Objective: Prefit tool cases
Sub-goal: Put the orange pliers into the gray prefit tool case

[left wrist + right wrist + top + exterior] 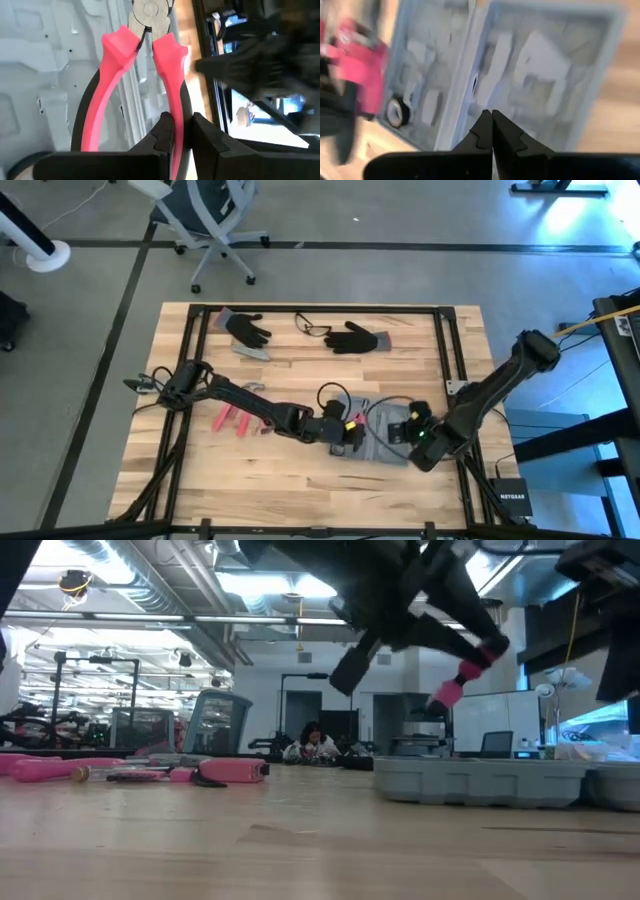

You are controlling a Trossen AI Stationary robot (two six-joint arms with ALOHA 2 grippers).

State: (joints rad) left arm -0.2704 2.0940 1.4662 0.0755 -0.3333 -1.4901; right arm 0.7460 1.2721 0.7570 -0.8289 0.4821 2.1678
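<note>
The tool case [385, 442] lies open on the surface [300, 365], about midway between its front and back edges and right of centre, between my two arms. My left gripper [176, 131] is clamped on one handle of the red-handled pliers [150, 75], held above the case's moulded slots. My right gripper [492, 125] hovers pinched shut and empty over the case. I'd line the pliers up with their slot before lowering.

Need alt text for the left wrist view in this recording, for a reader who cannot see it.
The left gripper is shut on one handle of red-handled pliers, whose metal jaws point away from the camera. Beneath them lies the open grey-blue tool case with its moulded slots; the wooden table edge and a blurred dark arm show beyond.
</note>
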